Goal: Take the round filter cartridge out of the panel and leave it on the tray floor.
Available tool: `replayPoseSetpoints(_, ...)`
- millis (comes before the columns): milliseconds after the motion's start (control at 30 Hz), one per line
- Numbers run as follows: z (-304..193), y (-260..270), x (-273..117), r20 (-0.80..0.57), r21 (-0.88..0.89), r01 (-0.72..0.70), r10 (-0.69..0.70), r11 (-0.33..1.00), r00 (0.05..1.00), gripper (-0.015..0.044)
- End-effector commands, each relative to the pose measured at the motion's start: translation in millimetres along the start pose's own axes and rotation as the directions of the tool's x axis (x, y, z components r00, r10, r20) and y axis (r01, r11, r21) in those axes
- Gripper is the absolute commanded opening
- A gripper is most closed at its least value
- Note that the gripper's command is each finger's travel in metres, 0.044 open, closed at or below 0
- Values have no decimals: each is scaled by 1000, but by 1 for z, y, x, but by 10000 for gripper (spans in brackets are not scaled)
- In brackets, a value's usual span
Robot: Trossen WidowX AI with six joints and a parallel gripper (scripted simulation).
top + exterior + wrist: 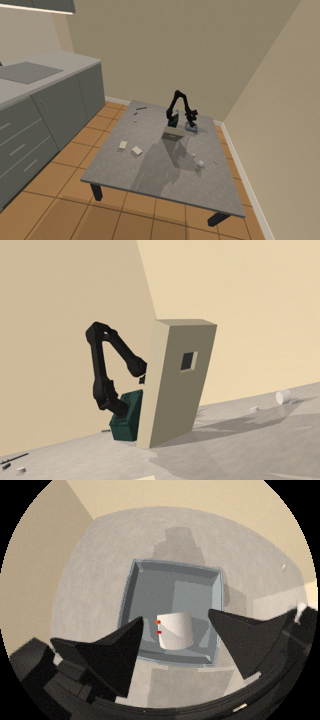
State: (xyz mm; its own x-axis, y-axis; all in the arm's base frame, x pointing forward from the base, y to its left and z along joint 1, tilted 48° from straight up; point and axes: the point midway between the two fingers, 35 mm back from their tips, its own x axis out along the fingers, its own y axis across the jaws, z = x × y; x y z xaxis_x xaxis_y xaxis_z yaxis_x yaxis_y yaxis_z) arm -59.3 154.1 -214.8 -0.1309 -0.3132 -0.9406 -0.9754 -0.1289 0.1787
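Note:
The white round cartridge (176, 631) is inside the blue-grey tray (150, 590) (191, 130), near its lower wall in the wrist view. It appears to lie on its side on the tray floor, with two red marks at its left edge. Its slots do not show. My gripper (176, 616) (191, 125) is open above the tray, with one finger to each side of the cartridge and visible gaps between. The beige service panel (172, 130) (178, 395) stands upright beside the tray. Its front face is visible in the exterior view. In the exterior view the panel hides my fingers.
The arm's green base (173, 120) (124, 432) stands close behind the panel. A white cylinder (200, 163) (283, 396) and a small white piece (193, 155) (254, 409) lie on the table. Two cream blocks (123, 145) (136, 150) lie farther left.

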Motion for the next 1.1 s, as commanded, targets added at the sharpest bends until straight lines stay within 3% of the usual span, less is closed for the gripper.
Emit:
replayPoseSetpoints(0,1,0,0,3,-1,0,0,1000,1000,440)
replayPoseSetpoints(233,35,0,-62,1,0,1,-1,1000,1000,440)
replayPoseSetpoints(1067,34,1,-54,11,2,-3,3,1000,1000,440)
